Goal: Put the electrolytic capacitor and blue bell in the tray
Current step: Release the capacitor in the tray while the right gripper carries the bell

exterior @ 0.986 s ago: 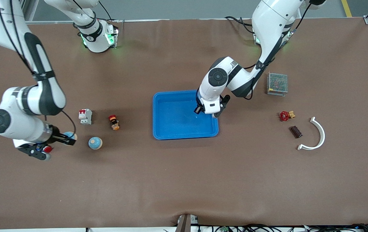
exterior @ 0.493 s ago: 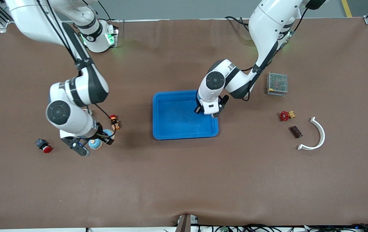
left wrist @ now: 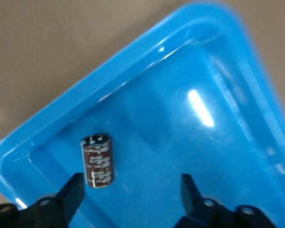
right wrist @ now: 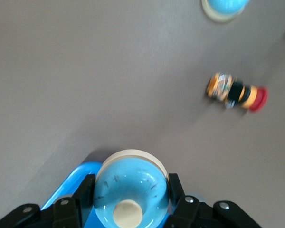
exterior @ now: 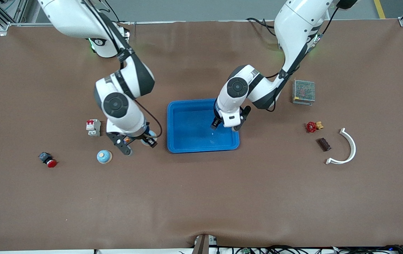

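The blue tray (exterior: 169,123) lies mid-table. My left gripper (exterior: 226,126) hangs open over its corner toward the left arm's end. In the left wrist view the gripper (left wrist: 132,199) is open above the tray (left wrist: 133,54). A dark brown electrolytic capacitor (left wrist: 98,160) lies on the tray floor by one finger, just released. My right gripper (exterior: 150,138) is shut on a blue bell (exterior: 150,135) just beside the tray's rim toward the right arm's end. In the right wrist view the bell (right wrist: 131,187) sits between the fingers (right wrist: 80,192), with a tray corner (right wrist: 69,187) below it.
A second blue bell (exterior: 104,156), a circuit breaker (exterior: 93,127), a red push button (exterior: 47,159) and an orange-and-red switch (right wrist: 235,92) lie toward the right arm's end. A mesh box (exterior: 303,91), red valve (exterior: 312,126), brown block (exterior: 324,144) and white curved piece (exterior: 346,148) lie toward the left arm's end.
My right gripper has carried the blue bell from the right arm's end of the table to the tray's rim. My left gripper has stayed over the tray.
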